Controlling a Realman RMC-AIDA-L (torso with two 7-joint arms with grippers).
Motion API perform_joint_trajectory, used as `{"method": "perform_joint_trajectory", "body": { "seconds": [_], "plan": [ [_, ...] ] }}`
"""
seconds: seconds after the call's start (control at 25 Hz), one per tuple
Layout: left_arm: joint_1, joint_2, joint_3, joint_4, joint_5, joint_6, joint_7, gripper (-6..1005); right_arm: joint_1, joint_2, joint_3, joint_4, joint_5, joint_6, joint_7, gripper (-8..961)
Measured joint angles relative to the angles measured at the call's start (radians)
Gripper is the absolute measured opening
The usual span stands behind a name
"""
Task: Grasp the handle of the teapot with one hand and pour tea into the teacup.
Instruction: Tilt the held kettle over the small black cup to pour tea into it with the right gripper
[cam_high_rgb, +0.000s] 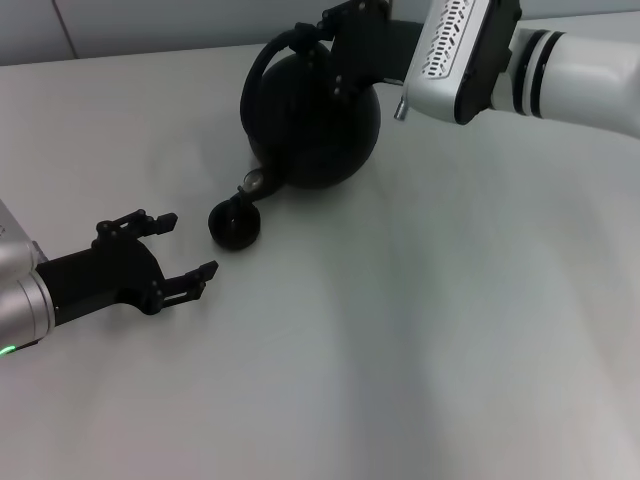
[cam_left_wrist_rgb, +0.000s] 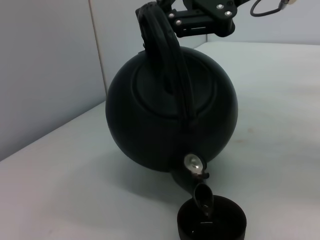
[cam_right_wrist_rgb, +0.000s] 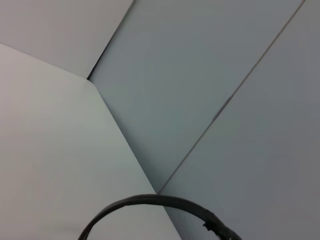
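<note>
the right gripper (cam_high_rgb: 335, 45) is clamped on the handle (cam_high_rgb: 262, 62) of the teapot (cam_high_rgb: 310, 120), which is tipped with its spout over the teacup (cam_high_rgb: 235, 225) on the table (cam_high_rgb: 420, 330); the left gripper (cam_high_rgb: 170, 250) is held spread beside the cup.

1. We see a pale, plain surface (cam_high_rgb: 420, 330) spreading across the whole work area.
2. Behind its far edge we see a light grey panelled wall (cam_right_wrist_rgb: 210, 75).
</note>
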Motion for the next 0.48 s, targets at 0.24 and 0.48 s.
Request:
{"method": "perform_joint_trajectory", "body": {
  "seconds": [0.24,0.48],
  "plan": [
    [0.0,0.0,0.0,0.0,0.0,0.0,0.001,797,-0.005,0.0,-0.002,-0.013,0.0,0.001,0.0,91],
    [0.0,0.0,0.0,0.0,0.0,0.0,0.0,796,-0.007,0.0,-0.007,-0.018,0.0,0.001,-0.001,89]
  ]
}}
